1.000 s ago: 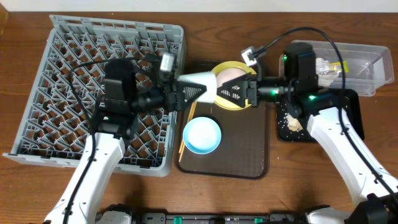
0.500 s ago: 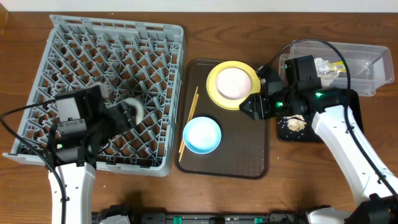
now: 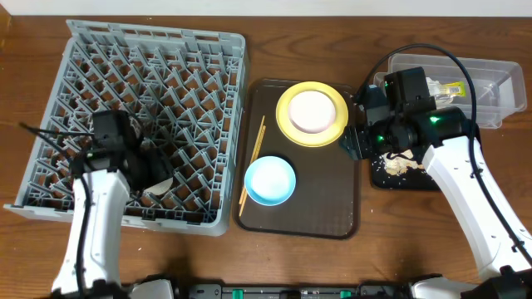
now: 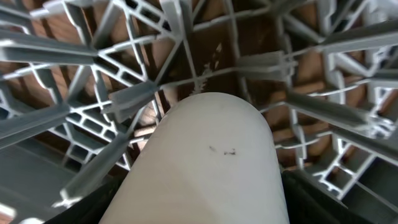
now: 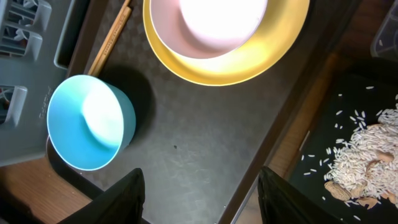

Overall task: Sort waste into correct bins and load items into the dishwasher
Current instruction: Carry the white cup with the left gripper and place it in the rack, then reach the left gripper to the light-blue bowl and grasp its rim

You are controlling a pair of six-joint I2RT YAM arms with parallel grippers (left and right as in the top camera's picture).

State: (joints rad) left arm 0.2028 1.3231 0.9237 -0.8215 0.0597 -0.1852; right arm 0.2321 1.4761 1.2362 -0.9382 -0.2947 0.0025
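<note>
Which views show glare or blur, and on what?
Right wrist: the white bowl is blown out to a bright patch on the plate; the blue bowl has a soft sheen. Left wrist: the cup is close and soft, the rack bars slightly smeared. Overhead: sharp, evenly lit.

Overhead top-down, wrist cams near rack (image 3: 150, 50), tray (image 3: 324, 208)

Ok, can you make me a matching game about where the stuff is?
Things:
1 light blue bowl
2 rice scraps
3 crumpled wrapper
4 cream-white bowl

Places:
A on the yellow plate
B in the clear tub
C in the black tray
D straight on the brown tray

Pairs: 1-D, 2-C, 3-B, 4-A.
</note>
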